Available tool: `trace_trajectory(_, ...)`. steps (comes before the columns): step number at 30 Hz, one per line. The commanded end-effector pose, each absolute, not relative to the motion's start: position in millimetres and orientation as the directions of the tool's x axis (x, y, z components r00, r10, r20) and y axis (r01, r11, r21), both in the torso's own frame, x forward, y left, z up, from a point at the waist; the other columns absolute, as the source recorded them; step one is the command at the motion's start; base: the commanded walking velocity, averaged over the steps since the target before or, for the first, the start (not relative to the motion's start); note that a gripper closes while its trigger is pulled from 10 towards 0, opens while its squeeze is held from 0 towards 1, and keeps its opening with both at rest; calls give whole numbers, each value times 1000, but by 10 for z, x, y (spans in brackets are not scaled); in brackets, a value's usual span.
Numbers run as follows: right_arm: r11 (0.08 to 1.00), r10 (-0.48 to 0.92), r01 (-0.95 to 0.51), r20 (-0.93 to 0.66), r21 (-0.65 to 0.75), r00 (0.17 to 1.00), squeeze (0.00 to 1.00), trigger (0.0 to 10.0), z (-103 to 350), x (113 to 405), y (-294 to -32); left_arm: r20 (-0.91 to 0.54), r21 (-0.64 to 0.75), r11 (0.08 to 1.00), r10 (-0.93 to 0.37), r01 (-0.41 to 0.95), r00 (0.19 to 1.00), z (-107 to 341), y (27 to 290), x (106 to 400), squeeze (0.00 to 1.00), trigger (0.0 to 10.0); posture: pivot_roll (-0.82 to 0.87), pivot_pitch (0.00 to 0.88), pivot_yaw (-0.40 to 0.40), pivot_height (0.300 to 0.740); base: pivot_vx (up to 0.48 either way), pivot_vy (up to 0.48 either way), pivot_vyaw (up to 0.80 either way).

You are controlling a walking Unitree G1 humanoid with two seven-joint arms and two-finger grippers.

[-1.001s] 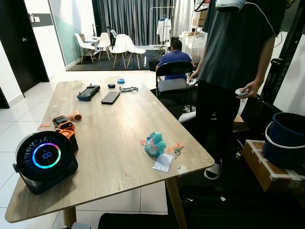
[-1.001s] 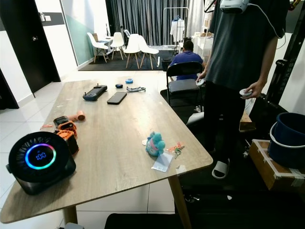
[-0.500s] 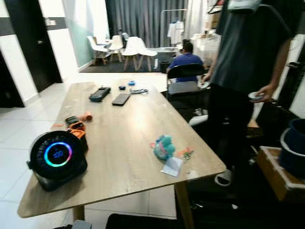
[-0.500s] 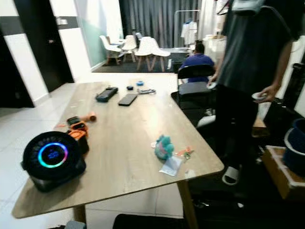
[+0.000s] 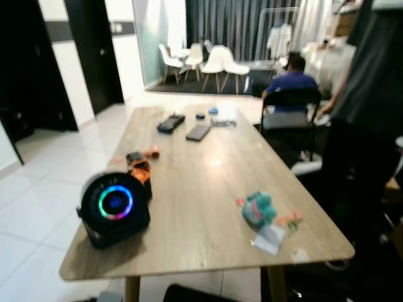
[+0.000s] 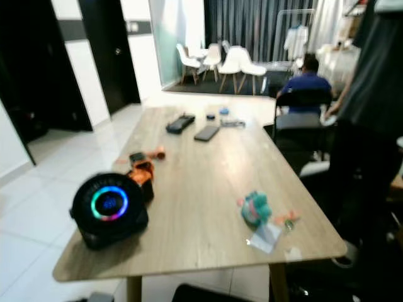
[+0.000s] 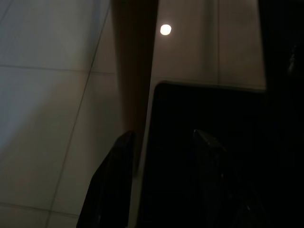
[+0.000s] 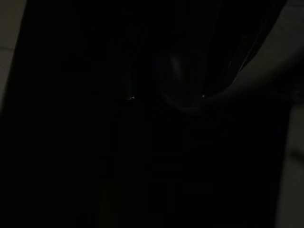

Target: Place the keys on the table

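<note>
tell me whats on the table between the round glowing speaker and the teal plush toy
Nothing: in the left eye view, bare wood of the table runs from the speaker to the plush toy. The picture is blurred, so tiny items could be missed.

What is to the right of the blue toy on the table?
Just to the right of the blue toy, toward the table edge, lie the keys with an orange tag. The picture is blurred, so how many keys cannot be told, and the toy may hide part of them.

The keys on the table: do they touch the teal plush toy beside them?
Cannot tell. In the blurred left eye view the keys lie right next to the teal plush toy near the table edge, but the blur hides any contact or gap between them.
</note>
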State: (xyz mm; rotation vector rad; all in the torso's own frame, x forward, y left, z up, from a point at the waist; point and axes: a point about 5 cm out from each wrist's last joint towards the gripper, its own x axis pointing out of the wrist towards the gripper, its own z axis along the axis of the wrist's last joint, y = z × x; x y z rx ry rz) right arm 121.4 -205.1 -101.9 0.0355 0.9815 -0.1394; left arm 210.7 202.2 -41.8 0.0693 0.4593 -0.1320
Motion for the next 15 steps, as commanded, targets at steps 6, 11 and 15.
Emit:
trace_trajectory(6,990,-110,130,-824,-45,556,0,10000,-1003,1239,-2087,-487,23,992,-98,125,868,-505,2066,1960,0,10000,27,37,22,740,0,0,800)
trace_trajectory(11,987,-111,156,-824,-28,556,0,10000,-1006,1227,-2090,-484,16,992,-103,126,869,-507,2071,1943,0,10000,30,41,21,740,0,0,0)
trace_trajectory(15,988,-109,148,-824,-30,556,0,10000,-1005,1225,-2096,-485,13,992,-105,127,868,-510,2082,1927,0,10000,31,42,20,740,0,0,0)
